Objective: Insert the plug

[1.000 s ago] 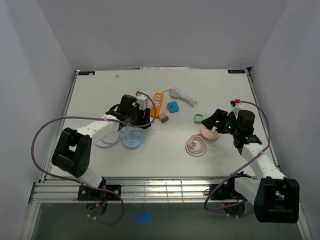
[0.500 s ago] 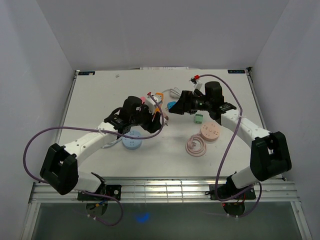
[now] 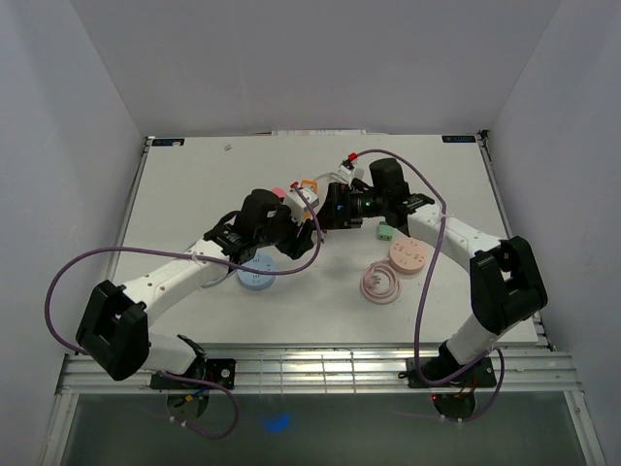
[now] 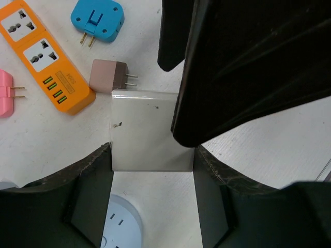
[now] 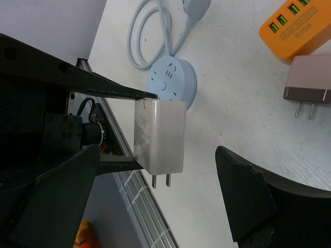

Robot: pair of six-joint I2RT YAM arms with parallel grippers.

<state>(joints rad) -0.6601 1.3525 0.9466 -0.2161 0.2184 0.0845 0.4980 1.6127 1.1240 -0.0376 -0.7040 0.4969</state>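
Note:
A white plug [image 4: 150, 129] with two metal prongs is held above the table, and my left gripper [image 4: 152, 156] is shut on its two flat sides. In the right wrist view the plug [image 5: 159, 139] hangs prongs down between the wide-apart fingers of my right gripper [image 5: 158, 155], which is open and touches nothing. From above, the two grippers meet at mid-table, left gripper [image 3: 291, 221] and right gripper [image 3: 332, 210]. A round light-blue socket [image 3: 256, 272] lies on the table below and left of the plug, also seen as the socket [image 5: 170, 82].
An orange power strip [image 4: 44, 54], a brown plug [image 4: 109, 76], a blue adapter [image 4: 97, 19] and a pink plug [image 4: 5, 93] lie just beyond the grippers. A green adapter [image 3: 386, 230] and a pink round socket [image 3: 408, 256] with coiled cable [image 3: 380, 283] lie to the right.
My right arm has swung from the right side to mid-table and opened wider, its fingers now either side of the plug. The left gripper carried the plug rightwards, then held still.

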